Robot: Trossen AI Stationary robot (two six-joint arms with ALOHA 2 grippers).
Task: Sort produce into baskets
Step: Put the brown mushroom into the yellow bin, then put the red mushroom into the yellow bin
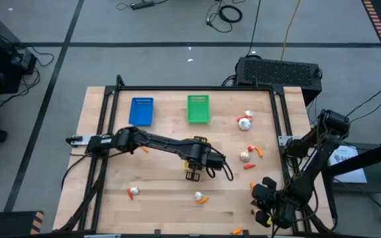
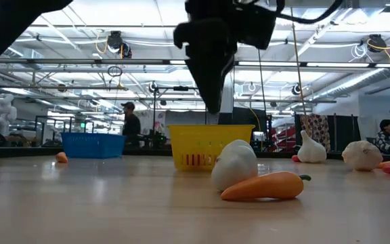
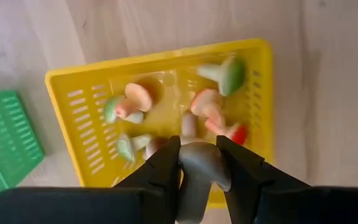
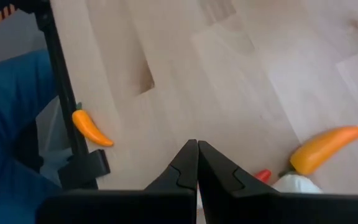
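My left gripper (image 3: 199, 163) hangs above the yellow basket (image 3: 67, 93) and is shut on a pale grey rounded toy piece (image 3: 201, 171). Several small toy pieces, green, pink and red, lie in the basket. In the low view the gripper (image 2: 213, 102) points down over the yellow basket (image 2: 212, 146). In the high view my left arm (image 1: 192, 170) hides most of that basket. The blue basket (image 1: 141, 111) and the green basket (image 1: 199, 109) stand at the far side. My right gripper (image 1: 263, 205) is shut and empty by the near right corner. My left gripper pinches the grey piece's rounded top (image 3: 197, 155) between its two fingers. The fingers come from above and point down. The piece is lifted clear above the yellow basket. Its lower part shows between the fingers.
White bulbs (image 1: 245, 122) (image 1: 245, 155) (image 1: 135, 192) (image 1: 198, 195) and orange pieces (image 1: 258, 152) (image 1: 204, 199) (image 1: 144, 149) lie scattered on the table. An orange piece (image 4: 92, 129) lies by the frame rail near my right gripper. A bulb (image 2: 235, 166) and a carrot (image 2: 263, 186) lie near the low camera.
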